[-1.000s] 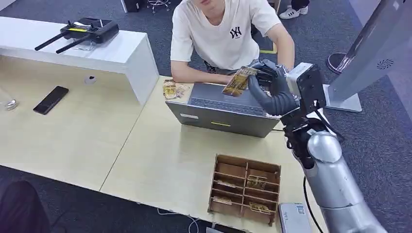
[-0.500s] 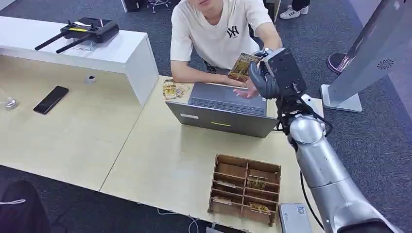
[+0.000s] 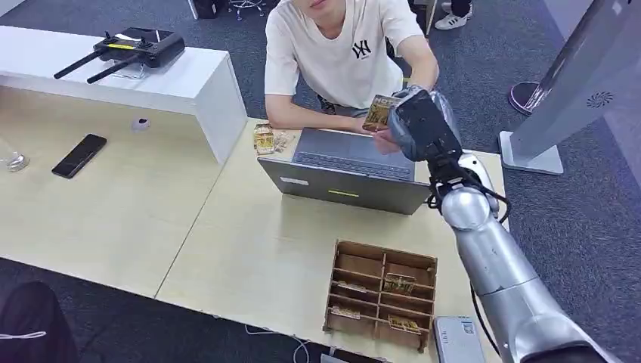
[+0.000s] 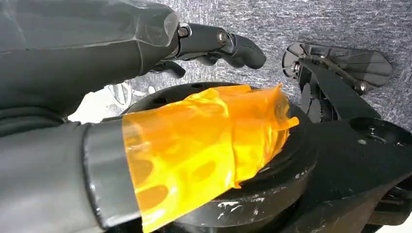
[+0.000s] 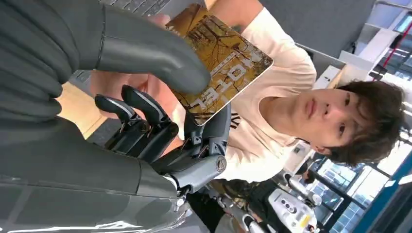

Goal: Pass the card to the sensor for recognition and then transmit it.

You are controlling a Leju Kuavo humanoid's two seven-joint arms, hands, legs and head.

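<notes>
My right hand [image 3: 419,125] reaches out over the far edge of the open laptop [image 3: 348,170] and pinches a gold-brown hotel card [image 3: 379,112] between thumb and fingers. The card [image 5: 221,58] stands out past the thumb of the right hand [image 5: 145,87], facing a seated person in a white T-shirt [image 3: 340,53]. The person's hand [image 3: 387,140] is raised just below the card, close to it; I cannot tell whether it touches. My left hand [image 4: 97,53] hangs by my body with nothing in it, fingers apart.
A wooden divided box [image 3: 382,295] with several cards stands at the table's near edge, a grey device [image 3: 457,340] beside it. More cards [image 3: 264,138] lie left of the laptop. A phone [image 3: 79,155], a controller [image 3: 140,47] and a white stand [image 3: 589,83] sit farther off.
My right arm has stretched away from me, carrying the card from above the laptop toward the person. The person's hand has come up under the card.
</notes>
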